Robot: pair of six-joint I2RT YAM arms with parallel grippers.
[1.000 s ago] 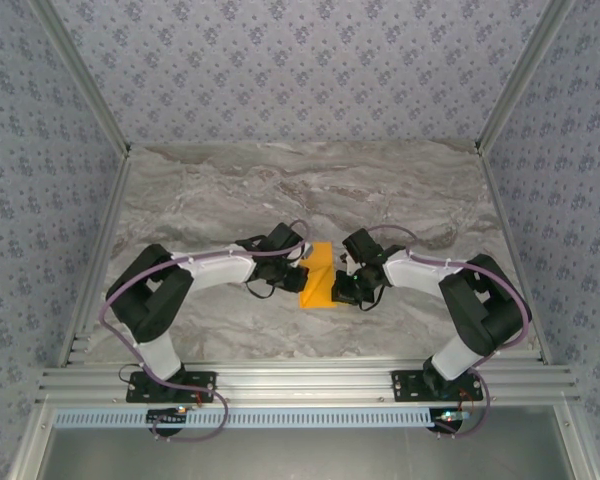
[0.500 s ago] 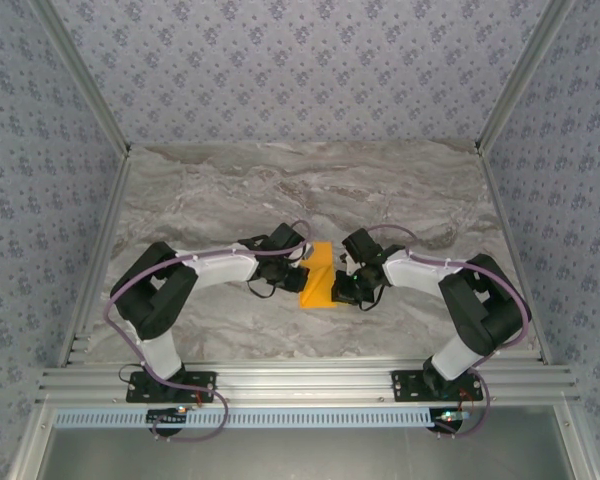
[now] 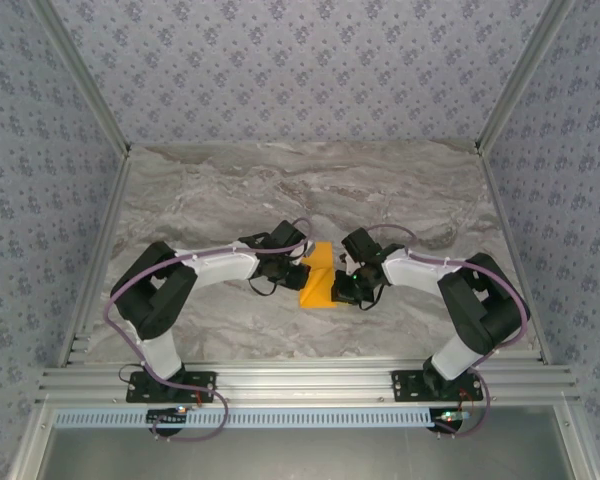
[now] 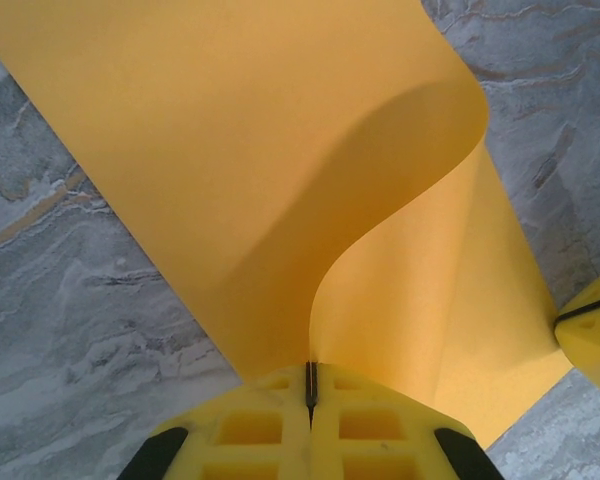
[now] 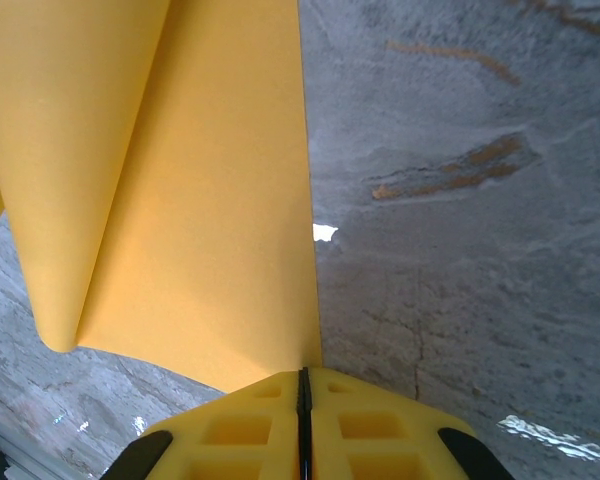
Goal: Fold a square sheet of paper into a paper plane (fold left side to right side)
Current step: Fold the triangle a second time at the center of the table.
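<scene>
left wrist: left tool (image 4: pixel 310 382) clamped on sheet (image 4: pixel 230 150); right tool (image 5: pixel 302 385) likewise.

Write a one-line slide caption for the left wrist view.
Left end effector pinching the edge of the curled orange-yellow sheet of paper over the marble table.

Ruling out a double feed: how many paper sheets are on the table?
1. The orange-yellow sheet, partly folded, is pinched by the left gripper and the right gripper at centre. Another underneath could be hidden.
</scene>
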